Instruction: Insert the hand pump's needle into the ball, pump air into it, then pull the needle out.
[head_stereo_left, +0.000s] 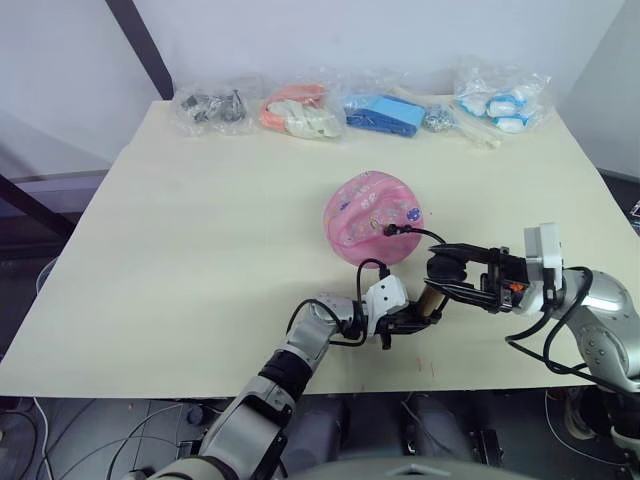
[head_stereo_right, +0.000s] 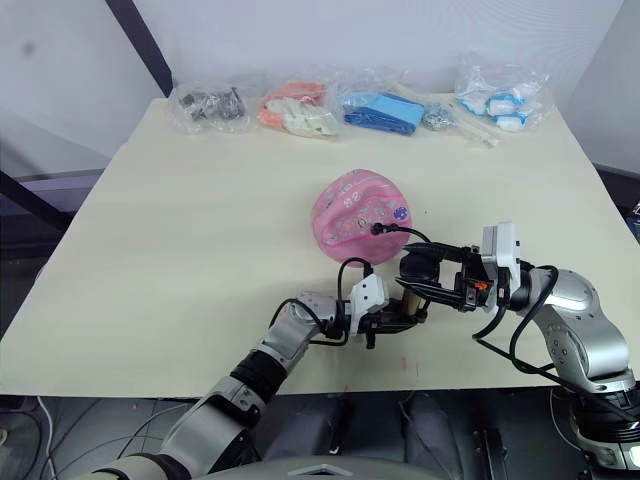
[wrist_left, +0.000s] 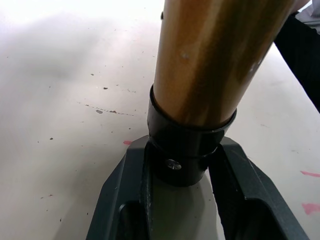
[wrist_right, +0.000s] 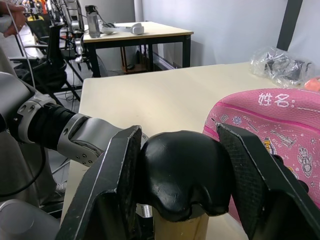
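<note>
The pink ball (head_stereo_left: 372, 216) lies mid-table, dented and soft-looking, with printed marks on it. A thin black hose (head_stereo_left: 432, 236) arcs from the hand pump (head_stereo_left: 432, 300) to a small black fitting (head_stereo_left: 388, 229) pressed against the ball's near side; the needle itself is hidden there. My left gripper (head_stereo_left: 405, 318) is shut on the pump's black lower end cap (wrist_left: 184, 152), below the bronze barrel (wrist_left: 210, 60). My right gripper (head_stereo_left: 447, 270) is shut on the pump's black handle (wrist_right: 182, 170), close beside the ball (wrist_right: 280, 130). The pump stands tilted near the table's front edge.
Several clear plastic bags line the table's far edge: dark metal parts (head_stereo_left: 215, 108), orange and white pieces (head_stereo_left: 300, 112), blue pieces (head_stereo_left: 385, 113), white and blue pieces (head_stereo_left: 500, 100). The table's front edge (head_stereo_left: 200, 385) runs just below my left gripper. A person's hand (wrist_right: 12, 15) shows far off.
</note>
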